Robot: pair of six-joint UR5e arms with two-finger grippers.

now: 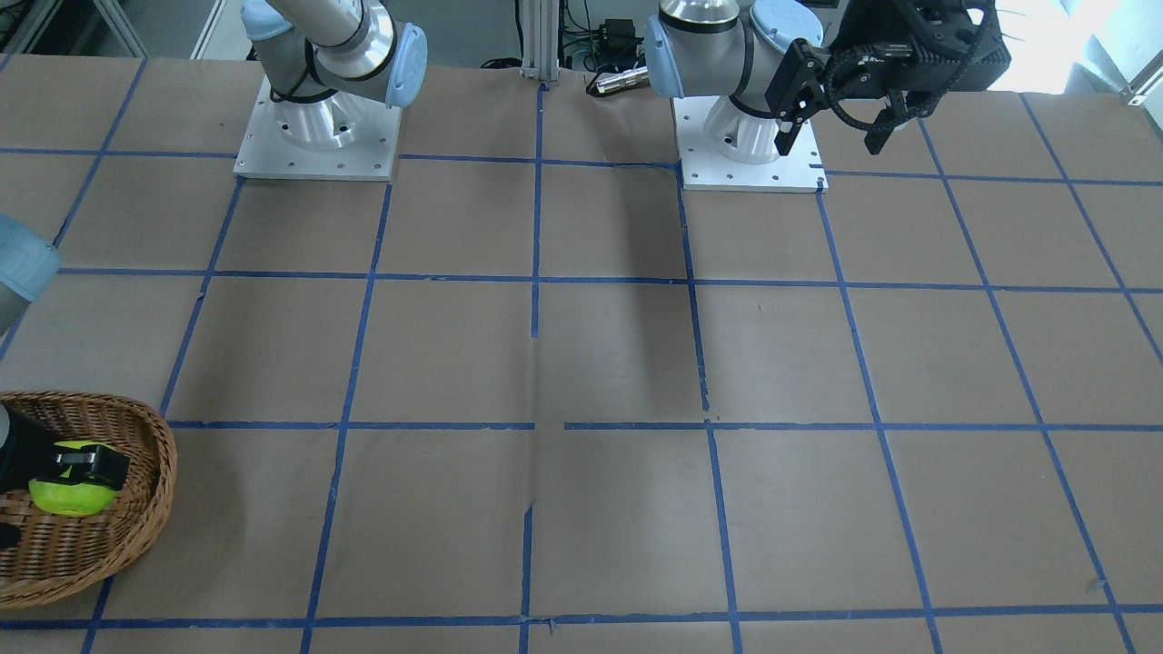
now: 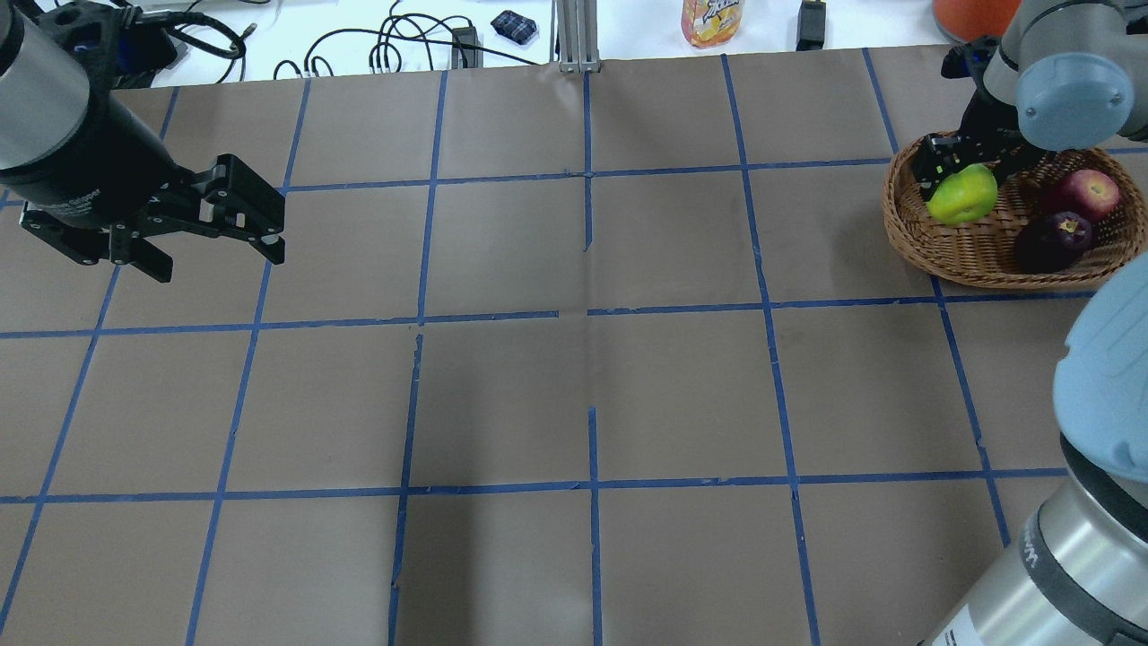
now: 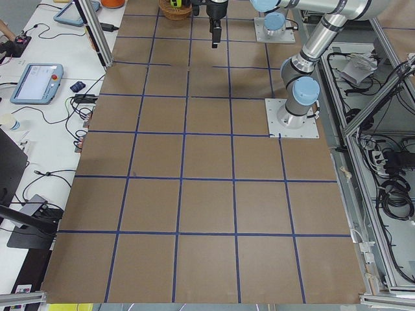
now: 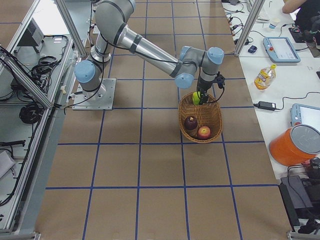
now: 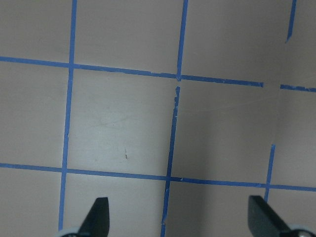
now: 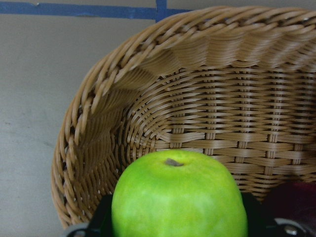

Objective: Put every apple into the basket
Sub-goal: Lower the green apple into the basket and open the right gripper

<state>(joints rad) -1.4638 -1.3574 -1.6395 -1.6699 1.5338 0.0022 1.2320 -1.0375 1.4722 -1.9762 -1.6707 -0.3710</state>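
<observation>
Overhead, the right gripper (image 2: 958, 170) is clamped on the green apple (image 2: 965, 197), holding it low over the left end of the basket (image 2: 942, 256) at the far right of the table (image 2: 682, 395), probably so it lands clear of the red apple (image 2: 1091, 192) and maroon apple (image 2: 1053, 239) lying at the other end. The left gripper (image 2: 215, 235) hangs far left, fingers apart, empty. In the right wrist view the green apple sits between the fingers, wicker wall just beyond; only release seems left

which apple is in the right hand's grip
The green apple, clamped in the right hand at one end of the basket. The red apple and the maroon apple lie free at the other end, away from the hand.
</observation>
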